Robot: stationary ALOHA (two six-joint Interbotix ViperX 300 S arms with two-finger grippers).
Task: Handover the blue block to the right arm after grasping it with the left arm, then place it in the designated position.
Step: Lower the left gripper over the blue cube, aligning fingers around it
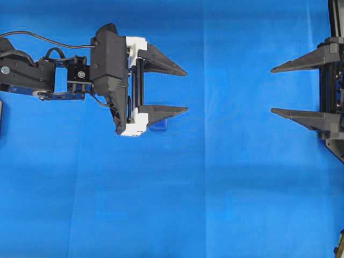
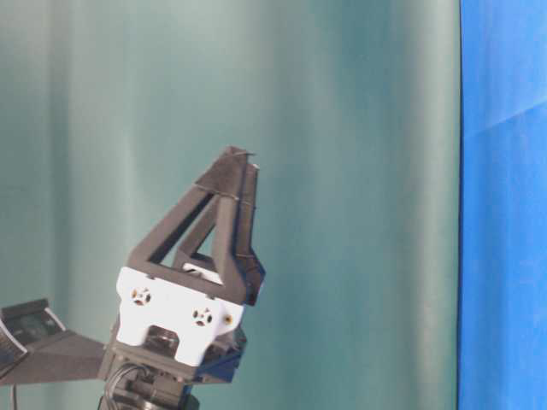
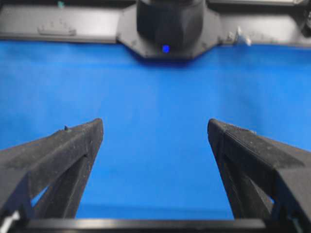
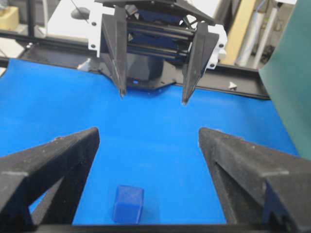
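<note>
While a bright blue cloth (image 1: 226, 188) covers the whole bench, the left arm (image 1: 48, 72) reaches in from the left of the overhead view and the right arm (image 1: 333, 91) shows only at the right edge. The left claw (image 1: 180, 90), on white blocks, stands spread wide with nothing between its 2 fingers; the right claw (image 1: 277, 90) faces it, equally spread and empty. The blue block (image 1: 158, 124) is a small, darker blue cube with rounded edges, lying on the cloth. From overhead it sits mostly hidden just under the left claw's lower finger (image 1: 164, 112). The right wrist view shows the cube (image 4: 128, 204) whole, near the bottom edge, between that claw's own fingers. The left wrist view shows bare cloth; the table-level view shows the left claw (image 2: 241, 155) against a green backdrop (image 2: 342, 128).
</note>
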